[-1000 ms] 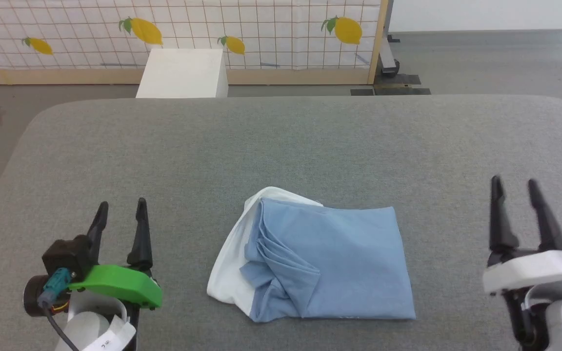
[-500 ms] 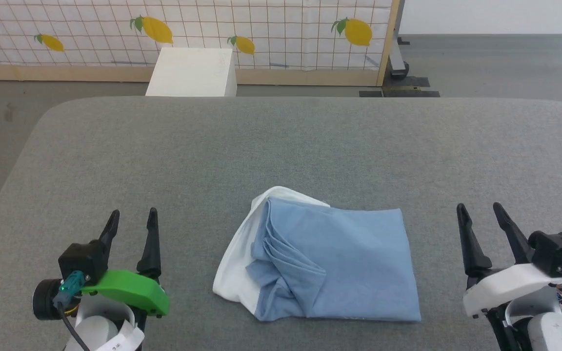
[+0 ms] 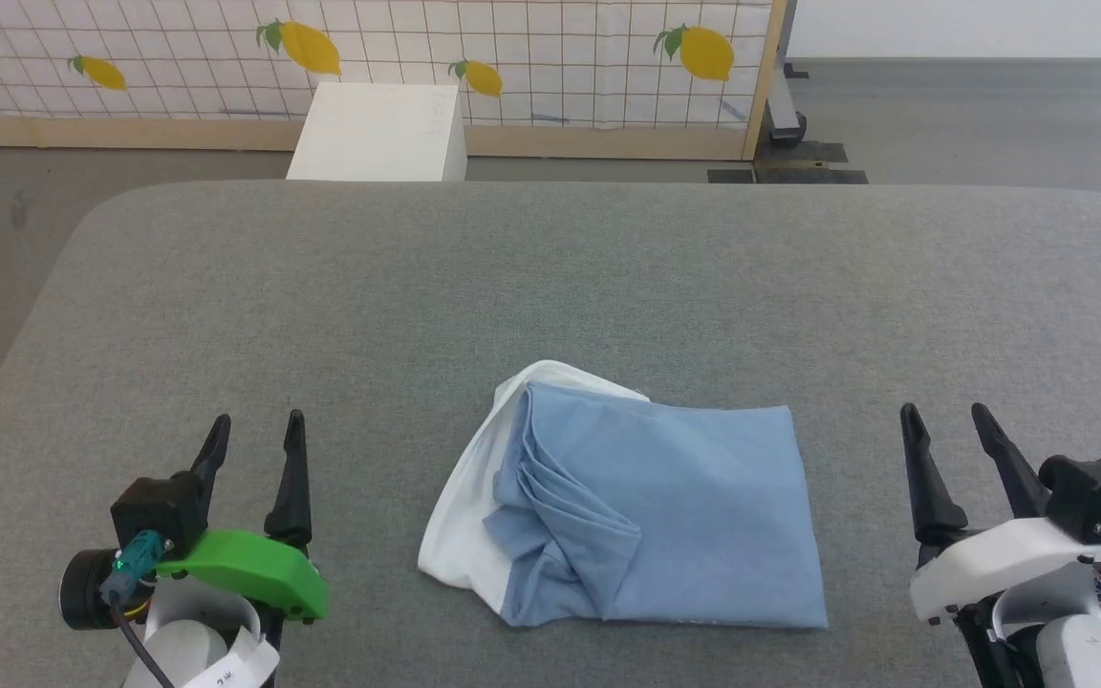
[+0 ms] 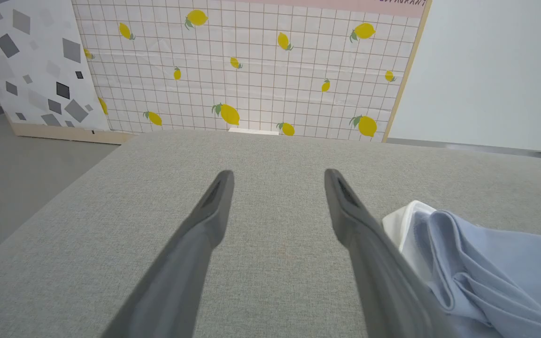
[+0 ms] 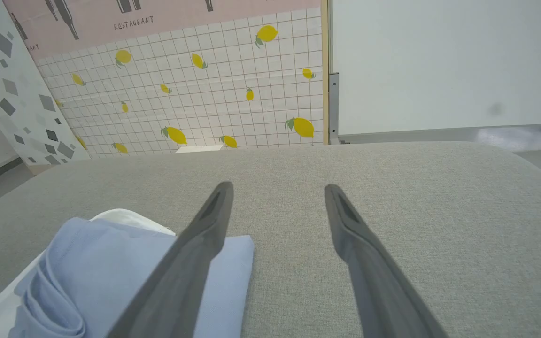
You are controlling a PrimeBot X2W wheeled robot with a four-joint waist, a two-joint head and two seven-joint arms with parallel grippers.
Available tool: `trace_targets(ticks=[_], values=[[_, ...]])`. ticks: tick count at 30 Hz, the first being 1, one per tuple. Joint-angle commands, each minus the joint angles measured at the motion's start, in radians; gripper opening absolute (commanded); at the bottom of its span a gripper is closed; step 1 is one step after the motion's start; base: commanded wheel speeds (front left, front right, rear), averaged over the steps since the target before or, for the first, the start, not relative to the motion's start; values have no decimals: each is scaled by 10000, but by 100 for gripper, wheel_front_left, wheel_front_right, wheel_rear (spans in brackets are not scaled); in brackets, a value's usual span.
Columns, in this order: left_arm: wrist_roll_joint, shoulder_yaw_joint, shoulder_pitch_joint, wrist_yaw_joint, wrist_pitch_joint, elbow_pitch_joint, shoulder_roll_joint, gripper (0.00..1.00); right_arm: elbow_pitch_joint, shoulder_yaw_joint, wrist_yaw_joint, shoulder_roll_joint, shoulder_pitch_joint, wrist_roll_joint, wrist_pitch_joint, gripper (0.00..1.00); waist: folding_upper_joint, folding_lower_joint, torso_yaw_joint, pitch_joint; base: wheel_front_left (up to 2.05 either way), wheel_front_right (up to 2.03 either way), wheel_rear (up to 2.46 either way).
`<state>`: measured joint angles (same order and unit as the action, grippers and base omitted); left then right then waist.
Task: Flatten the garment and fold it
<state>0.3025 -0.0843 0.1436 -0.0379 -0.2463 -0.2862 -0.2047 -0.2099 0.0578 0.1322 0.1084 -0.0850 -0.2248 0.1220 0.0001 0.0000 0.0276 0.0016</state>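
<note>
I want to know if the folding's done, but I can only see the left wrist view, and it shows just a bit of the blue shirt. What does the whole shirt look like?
Observer: In the head view the garment lies as a folded rectangle on the grey table. Pleats are bunched up and white fabric shows at its left side.
Operator: Is my gripper touching it?
Observer: No. From above, bare table shows between the left gripper and the garment.
Operator: Where's the other one?
Observer: The right gripper is open, to the right of the garment and apart from it.
</note>
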Motion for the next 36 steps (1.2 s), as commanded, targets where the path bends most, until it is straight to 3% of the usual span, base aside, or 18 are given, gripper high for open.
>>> trace_targets(ticks=[1, 18, 23, 30, 36], values=[[129, -24, -64, 57, 40, -34, -60, 100, -19, 25, -15, -50, 35, 99, -18, 100, -1, 0, -1, 9, 0, 0, 0], [287, -65, -18, 157, 23, 19, -127, 100, 5, 257, -15, -109, -170, 26, -447, 100, -1, 0, -42, 128, 0, 0, 0], [373, 76, -79, 256, -15, 266, -167, 100, -82, 340, -15, -248, -1149, -535, -3206, 100, -1, 0, -179, 316, 0, 0, 0], [404, 70, 31, 347, -41, 895, -123, 100, -695, -744, -15, 170, -2768, -370, -7830, 100, -1, 0, 152, 941, 0, 0, 0], [395, 17, 311, 354, -57, 1225, -127, 100, -1562, -1295, -15, 385, -3327, 120, -9833, 100, -1, 0, 715, 1515, 0, 0, 0]])
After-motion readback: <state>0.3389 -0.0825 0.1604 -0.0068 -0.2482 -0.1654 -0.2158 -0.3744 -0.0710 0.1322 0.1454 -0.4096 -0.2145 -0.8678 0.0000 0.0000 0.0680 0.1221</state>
